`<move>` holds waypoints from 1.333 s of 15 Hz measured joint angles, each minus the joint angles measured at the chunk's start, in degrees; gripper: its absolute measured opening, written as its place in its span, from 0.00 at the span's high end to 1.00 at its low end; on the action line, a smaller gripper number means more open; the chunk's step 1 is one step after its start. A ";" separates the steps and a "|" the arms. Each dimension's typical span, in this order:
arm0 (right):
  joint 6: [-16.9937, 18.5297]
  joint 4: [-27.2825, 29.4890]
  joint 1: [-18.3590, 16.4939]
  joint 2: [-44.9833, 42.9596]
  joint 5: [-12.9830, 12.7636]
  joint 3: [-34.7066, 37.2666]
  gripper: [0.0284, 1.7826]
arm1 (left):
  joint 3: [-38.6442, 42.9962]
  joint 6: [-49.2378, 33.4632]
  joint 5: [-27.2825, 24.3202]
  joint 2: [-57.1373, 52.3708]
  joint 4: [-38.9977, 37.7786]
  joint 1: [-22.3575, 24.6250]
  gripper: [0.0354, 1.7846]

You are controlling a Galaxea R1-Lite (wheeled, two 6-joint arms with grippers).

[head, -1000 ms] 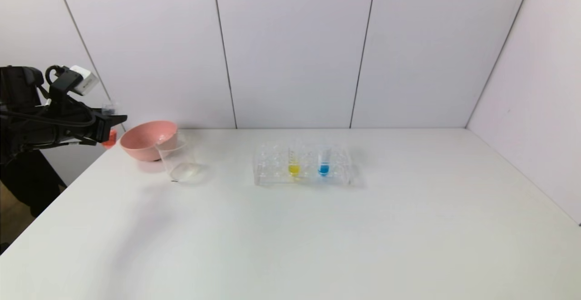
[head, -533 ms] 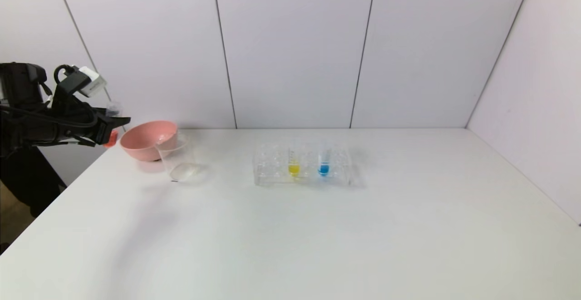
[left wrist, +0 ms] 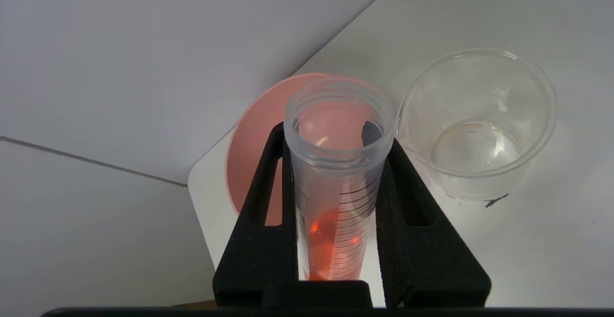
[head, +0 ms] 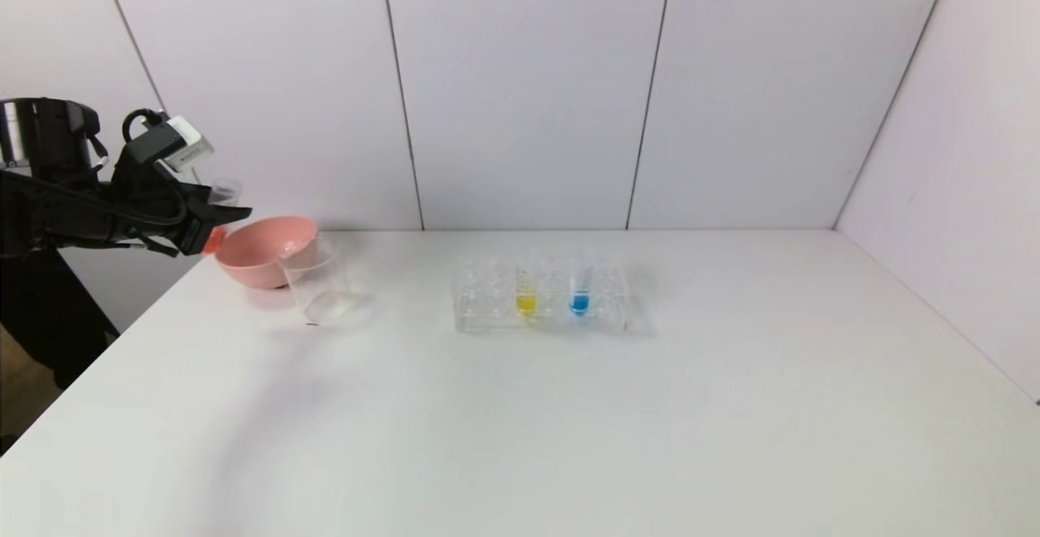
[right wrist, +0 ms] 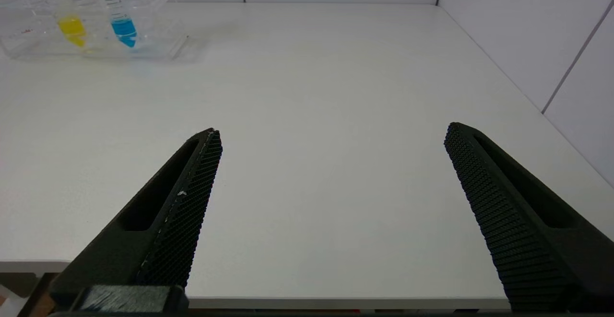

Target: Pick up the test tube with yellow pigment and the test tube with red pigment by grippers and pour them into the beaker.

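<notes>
Red tube (left wrist: 336,182), clamped in left gripper (left wrist: 338,173), mouth tilted forward; beaker (left wrist: 477,125) just beyond, right of pink bowl (left wrist: 254,139).

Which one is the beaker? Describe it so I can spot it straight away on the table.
Look at the far left corner of the white table, where a pink bowl sits by the wall. The beaker stands just in front of it, toward the tube rack. It is clear, upright, empty-looking and narrower than the bowl.
</notes>
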 joint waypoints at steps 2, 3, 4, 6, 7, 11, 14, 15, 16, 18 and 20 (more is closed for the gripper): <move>0.00 0.00 0.00 0.00 -0.02 0.00 0.05 | -0.55 1.19 -0.04 0.30 1.33 -0.35 0.75; 0.00 0.00 0.00 0.00 -0.02 0.00 0.05 | -1.02 2.21 -0.02 0.41 2.89 -0.46 0.75; -0.02 0.00 0.00 0.00 0.00 0.00 0.05 | -1.71 3.72 0.00 0.50 4.91 -0.55 0.75; -0.02 0.00 0.00 0.00 0.00 0.00 0.05 | -3.33 6.70 0.20 0.55 9.23 -0.74 0.75; -0.02 0.00 0.00 0.00 0.00 0.02 0.05 | -4.07 7.86 0.27 0.55 10.98 -0.91 0.75; -0.02 0.00 0.00 0.00 -0.02 0.02 0.05 | -6.86 12.90 0.57 0.48 17.60 -1.46 0.75; 0.00 0.00 0.00 0.00 -0.02 0.02 0.05 | -7.80 14.07 4.13 0.11 19.88 -2.40 0.75; 0.00 0.00 0.00 0.00 -0.02 0.02 0.05 | -7.91 14.23 6.50 -0.05 20.31 -2.93 0.75; -0.02 0.00 0.00 0.00 0.00 0.02 0.05 | -8.08 14.81 8.24 -0.17 20.64 -3.41 0.75; 0.00 0.00 0.00 0.00 -0.02 0.02 0.05 | -8.79 15.13 8.85 -0.28 22.43 -3.89 0.75; -0.02 0.00 0.00 0.00 -0.02 0.02 0.05 | -10.09 15.27 9.01 -0.28 26.72 -3.94 0.75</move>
